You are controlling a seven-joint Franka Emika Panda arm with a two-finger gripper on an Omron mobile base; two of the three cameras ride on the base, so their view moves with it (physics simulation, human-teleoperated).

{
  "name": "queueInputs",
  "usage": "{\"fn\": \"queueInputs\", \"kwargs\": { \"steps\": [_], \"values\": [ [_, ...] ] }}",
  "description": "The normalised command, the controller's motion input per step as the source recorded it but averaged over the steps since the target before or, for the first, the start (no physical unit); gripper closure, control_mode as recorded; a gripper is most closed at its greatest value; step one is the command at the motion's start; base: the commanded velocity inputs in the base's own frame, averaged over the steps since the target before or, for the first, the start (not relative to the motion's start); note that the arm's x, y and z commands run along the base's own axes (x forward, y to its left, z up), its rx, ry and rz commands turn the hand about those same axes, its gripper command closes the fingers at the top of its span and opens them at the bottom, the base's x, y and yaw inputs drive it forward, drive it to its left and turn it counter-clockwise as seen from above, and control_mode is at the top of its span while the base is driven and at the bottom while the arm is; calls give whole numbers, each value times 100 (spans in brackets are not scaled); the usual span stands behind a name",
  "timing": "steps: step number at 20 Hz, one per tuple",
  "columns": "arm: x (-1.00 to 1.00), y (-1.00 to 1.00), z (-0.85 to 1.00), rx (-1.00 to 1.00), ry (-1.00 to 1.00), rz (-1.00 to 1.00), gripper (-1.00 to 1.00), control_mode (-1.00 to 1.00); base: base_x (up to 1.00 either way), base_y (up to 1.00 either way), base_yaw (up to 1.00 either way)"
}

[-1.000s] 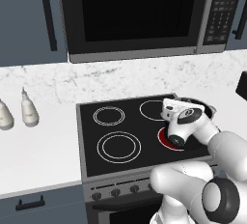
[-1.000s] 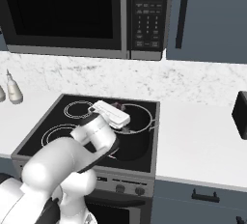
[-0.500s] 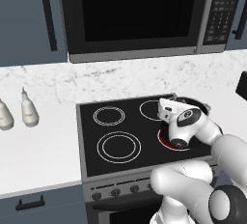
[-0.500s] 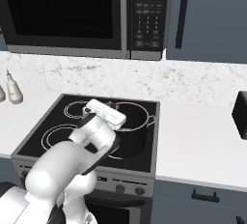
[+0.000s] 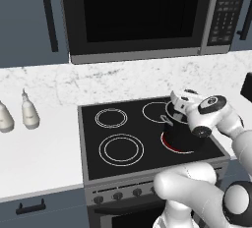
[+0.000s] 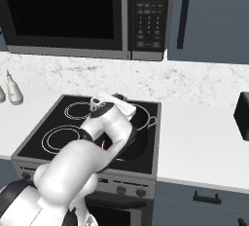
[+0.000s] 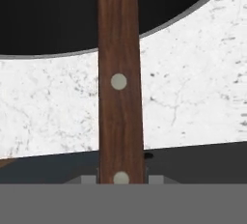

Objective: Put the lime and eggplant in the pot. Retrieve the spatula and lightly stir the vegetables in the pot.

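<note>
I am looking at a kitchen wall of flat grey-blue cabinets (image 5: 24,20) with a glossy black microwave (image 5: 142,15) hanging between them. Below it a plain white counter (image 5: 39,148) is running left and right, with marble-veined stone as backsplash. Set into it is a smooth black glass cooktop (image 5: 118,133) marked with thin white burner rings, one near burner glowing red under the pot (image 5: 179,136). That pot is a black cylinder with a thin silvery rim and is standing on the near right burner, partly covered by my white arm. Two small white bottles (image 5: 22,115) with narrow necks are standing on the counter well left of the stove. In the hand view the gripper (image 7: 121,179) is clamping the spatula (image 7: 119,80) by its reddish-brown wooden handle, a straight flat slat with three pale round rivets, reaching toward the pot's dark curve. Its blade is out of sight.
</note>
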Motion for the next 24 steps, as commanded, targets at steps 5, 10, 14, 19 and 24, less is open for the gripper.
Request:
{"fn": "queueInputs", "kwargs": {
  "steps": [5, 10, 14, 19, 24],
  "values": [
    [0, -4, -9, 0, 11, 13, 100, -100, 0, 0, 0],
    [0, 0, -33, 0, 6, 13, 100, -100, 0, 0, 0],
    [3, 0, -3, 0, 7, 3, 100, -100, 0, 0, 0],
    [0, 0, -7, -3, 11, 0, 100, -100, 0, 0, 0],
    [0, 0, -31, -1, 21, 0, 100, -100, 0, 0, 0]
  ]
}}
